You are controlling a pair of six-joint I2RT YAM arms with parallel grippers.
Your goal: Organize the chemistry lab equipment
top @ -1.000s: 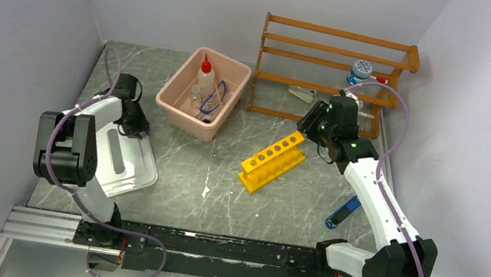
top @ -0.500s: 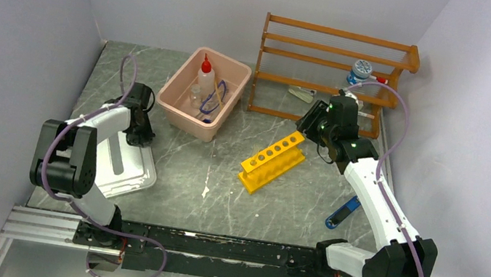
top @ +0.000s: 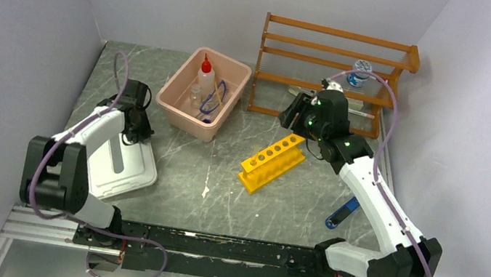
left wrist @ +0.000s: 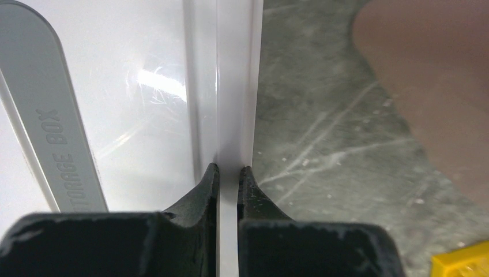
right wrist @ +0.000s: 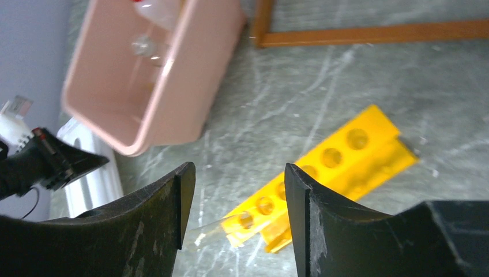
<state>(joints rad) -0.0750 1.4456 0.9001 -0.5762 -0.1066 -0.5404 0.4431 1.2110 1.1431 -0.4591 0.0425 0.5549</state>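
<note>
Since a second ago our left tool (left wrist: 229, 169) has pressed together. Its black fingers (left wrist: 199, 193) now pinch the raised rim of the flat white plastic lid (left wrist: 144, 86) from both sides, on the side that faces the pink plastic tub (top: 183, 120). Our right tool (right wrist: 237, 167) has swung away from the far end of the yellow holed rack (right wrist: 323, 167) toward the tub. Its fingers stand spread with nothing between them, above the rack and apart from it.

The lid is being lifted off the grey marbled worktop (top: 221, 186) near the near left corner. The tub stands beyond it, near the far edge and left of the middle. Inside the tub we see the red-capped white squeeze bottle (top: 205, 74) upright, the tiny clear beaker (top: 196, 93) beside it and the blue-framed goggles (top: 212, 104) toward the right wall.

The rack lies at a slant right of the worktop's middle, one end pointing toward the wooden shelf rack (top: 336, 49) at the far right corner. A slim blue-ended item (top: 341, 213) lies near the right edge; we cannot tell what it is.
</note>
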